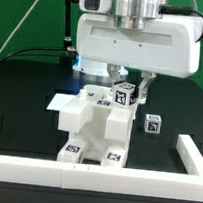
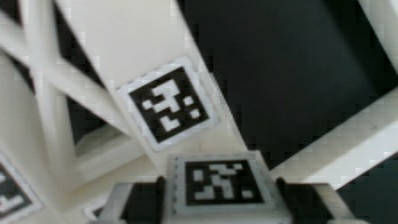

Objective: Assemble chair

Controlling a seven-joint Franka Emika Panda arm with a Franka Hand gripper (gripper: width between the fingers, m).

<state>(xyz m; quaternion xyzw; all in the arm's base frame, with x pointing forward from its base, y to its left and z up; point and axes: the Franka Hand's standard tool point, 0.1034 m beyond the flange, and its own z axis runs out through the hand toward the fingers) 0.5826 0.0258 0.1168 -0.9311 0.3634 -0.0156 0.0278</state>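
Between its fingertips the hand (image 2: 217, 200) pinches a tagged cube (image 2: 217, 178) just above the part-built chair (image 1: 92, 129). Below the hand, slab and frame look joined. A second cube (image 1: 154, 123) lies on the counter (image 1: 31, 83) beside it, so fitting both cubes likely remains.

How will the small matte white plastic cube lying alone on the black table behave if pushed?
The small matte white plastic cube looks solid, so it is probably stiff. It rests on a flat face on the black table, so it should slide, not roll. Being small, it is likely light.
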